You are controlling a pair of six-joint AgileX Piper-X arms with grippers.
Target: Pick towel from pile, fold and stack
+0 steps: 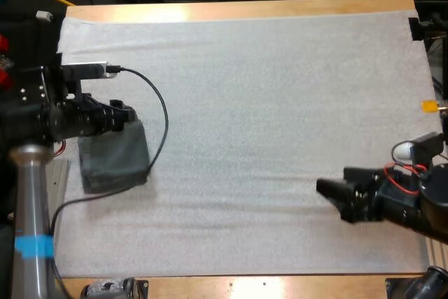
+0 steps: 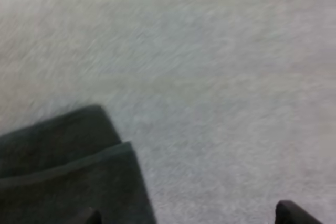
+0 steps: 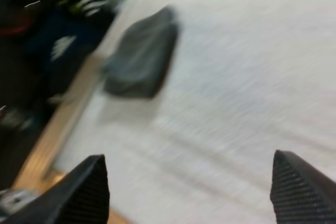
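A folded dark grey-green towel stack (image 1: 115, 159) lies at the left side of the white mat (image 1: 280, 103). My left gripper (image 1: 131, 115) hovers at the stack's far edge. In the left wrist view its fingers stand wide apart, open (image 2: 191, 216), with the layered towel stack (image 2: 63, 171) beside one fingertip and bare mat between them. My right gripper (image 1: 325, 188) hovers high over the mat at the right, pointing left. In the right wrist view it is open (image 3: 191, 187) with nothing between its fingers, and the towel stack (image 3: 142, 53) lies far ahead near the table's edge.
The wooden table edge (image 1: 245, 9) frames the mat on the far and near sides. A small metal piece (image 1: 112, 288) sits at the near edge on the left. Dark clutter (image 3: 47, 35) lies beyond the table's edge past the towel stack.
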